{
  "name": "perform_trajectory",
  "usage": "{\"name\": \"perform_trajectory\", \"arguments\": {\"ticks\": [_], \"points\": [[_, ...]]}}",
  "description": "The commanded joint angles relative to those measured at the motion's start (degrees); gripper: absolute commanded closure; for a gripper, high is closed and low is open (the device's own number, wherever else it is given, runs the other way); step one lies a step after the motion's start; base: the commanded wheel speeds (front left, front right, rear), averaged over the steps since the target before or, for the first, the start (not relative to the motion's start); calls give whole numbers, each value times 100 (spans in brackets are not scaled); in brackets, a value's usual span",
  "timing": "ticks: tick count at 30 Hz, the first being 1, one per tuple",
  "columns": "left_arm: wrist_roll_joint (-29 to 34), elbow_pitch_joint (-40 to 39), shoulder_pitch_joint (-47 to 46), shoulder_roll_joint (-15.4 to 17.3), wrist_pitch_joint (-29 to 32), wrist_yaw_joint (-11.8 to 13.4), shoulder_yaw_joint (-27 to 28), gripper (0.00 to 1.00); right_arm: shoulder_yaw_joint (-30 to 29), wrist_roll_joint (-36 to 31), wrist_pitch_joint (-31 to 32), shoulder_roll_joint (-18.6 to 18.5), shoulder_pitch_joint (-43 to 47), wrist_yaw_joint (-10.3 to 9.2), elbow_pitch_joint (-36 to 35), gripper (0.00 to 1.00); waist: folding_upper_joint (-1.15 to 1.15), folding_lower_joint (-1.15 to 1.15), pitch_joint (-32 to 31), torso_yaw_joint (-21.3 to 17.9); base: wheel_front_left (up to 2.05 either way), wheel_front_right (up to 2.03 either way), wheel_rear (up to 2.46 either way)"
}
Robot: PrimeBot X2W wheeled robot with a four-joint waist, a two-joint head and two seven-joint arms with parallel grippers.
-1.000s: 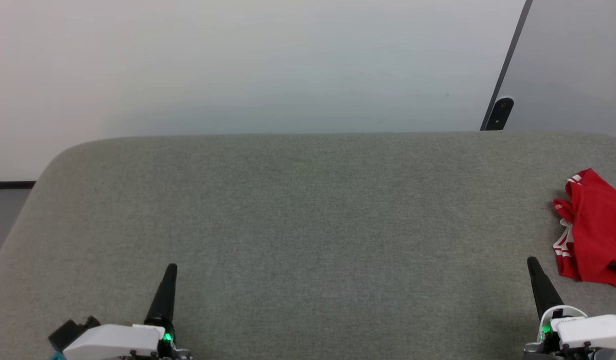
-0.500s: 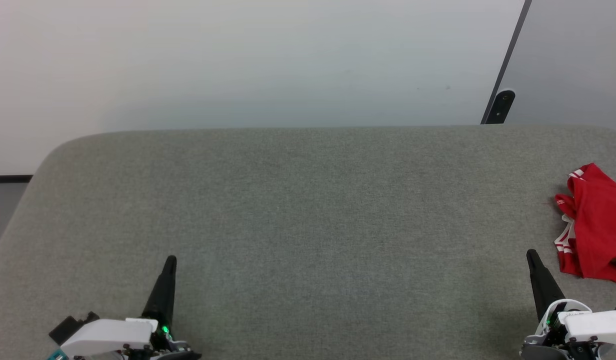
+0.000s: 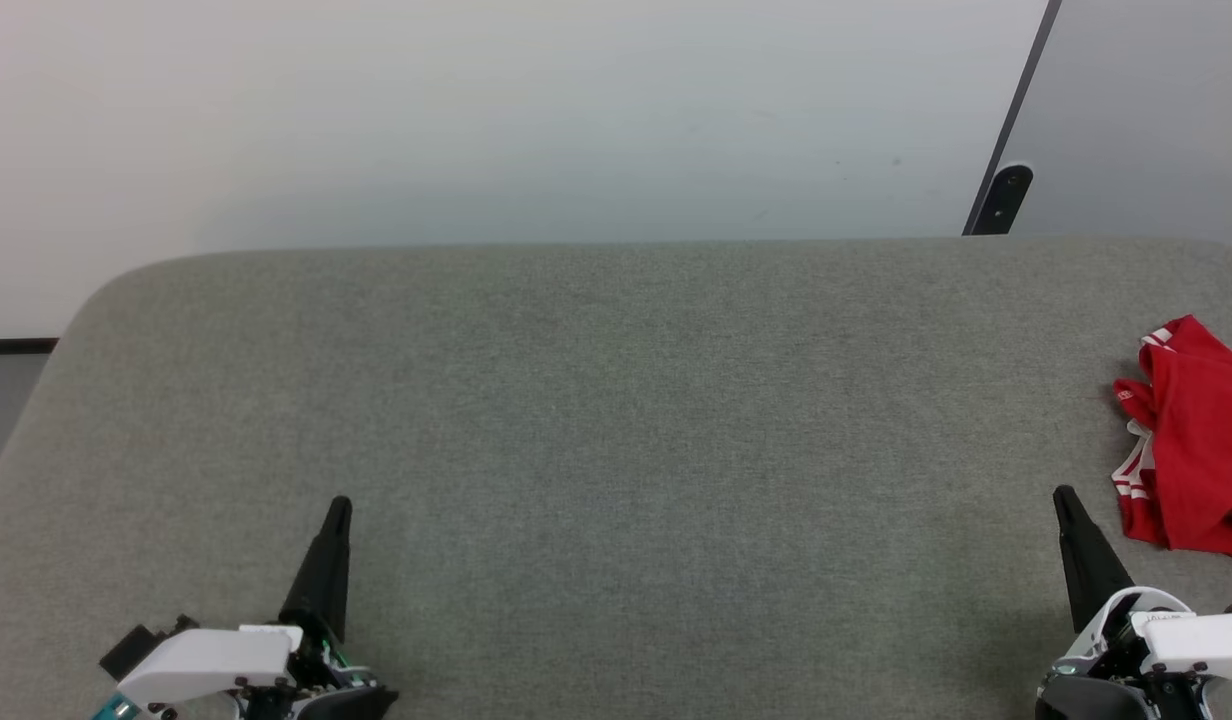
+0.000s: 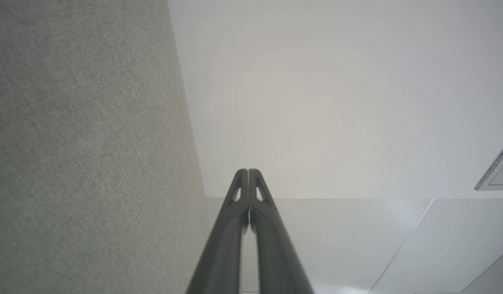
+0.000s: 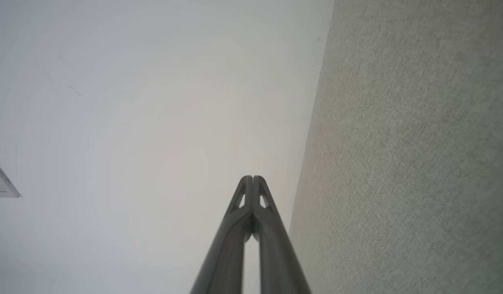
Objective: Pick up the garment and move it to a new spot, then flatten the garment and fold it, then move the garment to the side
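Left fingers [image 4: 227, 245], right fingers [image 5: 229, 245] pressed together

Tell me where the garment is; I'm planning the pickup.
In the head view, the garment lies crumpled on the grey surface at the right edge, right of the right gripper.

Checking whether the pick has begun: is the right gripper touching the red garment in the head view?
No, the right gripper stands apart from the garment, with bare grey surface between them.
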Motion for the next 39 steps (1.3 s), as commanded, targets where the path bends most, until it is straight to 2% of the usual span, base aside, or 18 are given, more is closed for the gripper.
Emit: {"name": "perform_trajectory", "arguments": {"ticks": [1, 39], "points": [[-16, -8, -69, -6, 17, -18, 17, 100, -8, 21, 15, 23, -61, -4, -19, 100, 0, 0, -1, 0, 0, 0, 0], [-18, -7, -66, -5, 16, -18, 14, 100, -4, 22, 13, 23, -45, -4, -15, 100, 0, 0, -1, 0, 0, 0, 0]]}}
